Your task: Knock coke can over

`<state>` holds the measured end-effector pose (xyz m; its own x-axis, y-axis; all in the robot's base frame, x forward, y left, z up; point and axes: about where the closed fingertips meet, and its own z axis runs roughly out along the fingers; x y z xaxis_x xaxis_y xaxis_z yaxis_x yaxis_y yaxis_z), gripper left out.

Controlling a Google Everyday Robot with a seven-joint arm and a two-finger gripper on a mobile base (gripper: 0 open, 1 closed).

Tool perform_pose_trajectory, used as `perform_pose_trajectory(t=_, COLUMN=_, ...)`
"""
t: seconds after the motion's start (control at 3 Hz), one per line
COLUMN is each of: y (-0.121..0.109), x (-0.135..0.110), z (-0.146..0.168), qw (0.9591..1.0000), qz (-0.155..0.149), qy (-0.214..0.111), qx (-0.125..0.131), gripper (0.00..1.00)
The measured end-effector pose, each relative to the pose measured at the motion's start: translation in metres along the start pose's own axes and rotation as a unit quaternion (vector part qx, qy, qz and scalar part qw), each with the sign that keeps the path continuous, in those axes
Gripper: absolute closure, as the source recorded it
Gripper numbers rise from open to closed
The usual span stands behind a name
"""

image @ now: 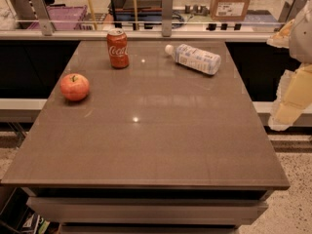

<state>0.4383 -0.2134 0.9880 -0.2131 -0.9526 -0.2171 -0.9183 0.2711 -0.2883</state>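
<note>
Fingers (292, 99) of the gripper (282, 74), off the right edge of the table (146, 150), stand apart and empty, so a sweep toward the upright coke can (117, 48) at far left could strike the lying bottle (197, 58) first.

Table (146, 150): brown glossy top, centre, small light glints.
Floor (292, 199): speckled, lower right.
Glass rail (167, 9): grey posts, top of frame.
Cardboard box (233, 1): upper right, behind rail.
Purple crate (61, 16): upper left.

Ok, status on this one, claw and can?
Claw at right, off the table edge. Coke can upright, back left. Lying bottle sits roughly between them.
</note>
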Motion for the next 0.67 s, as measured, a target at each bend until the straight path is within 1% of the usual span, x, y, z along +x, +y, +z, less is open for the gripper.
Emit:
perform_pose_trajectory(t=0.33, y=0.0, x=0.0, z=0.0, qw=1.0, qz=0.0, qy=0.0, qx=0.0, gripper=0.0)
perform_pose_trajectory(t=0.67, y=-0.0032, x=-0.0039, z=-0.0027, qw=0.9998, qz=0.017, qy=-0.013, qx=0.006, gripper=0.0)
